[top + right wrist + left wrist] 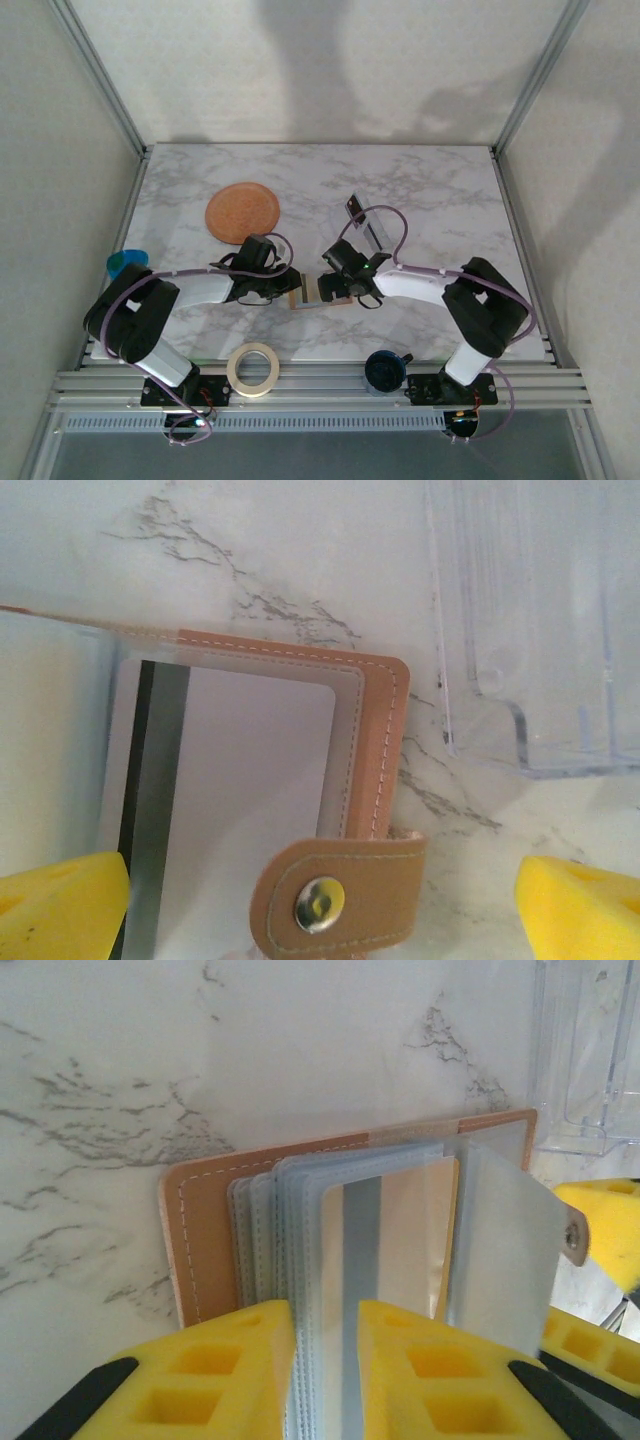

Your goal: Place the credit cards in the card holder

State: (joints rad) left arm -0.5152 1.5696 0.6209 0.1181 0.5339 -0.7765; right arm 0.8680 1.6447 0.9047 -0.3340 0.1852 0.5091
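The tan leather card holder (312, 297) lies open on the marble between both arms. My left gripper (325, 1360) is slightly open over its stack of clear sleeves, one yellow finger (230, 1360) on each side. A pale credit card (400, 1230) with a grey stripe sits in a sleeve there, over the leather cover (210, 1230). My right gripper (320, 880) stands wide open over the holder's other half (380, 740), its snap tab (335, 905) between the fingers. A whitish card (250, 770) with a dark stripe lies in that half's sleeve.
A clear plastic stand (540, 630) sits just beyond the holder, also seen from above as a stand (365, 228). A round orange disc (242, 211) lies at the back left. A tape roll (252, 368) and a dark blue object (384, 370) rest at the near edge; a blue item (127, 262) is far left.
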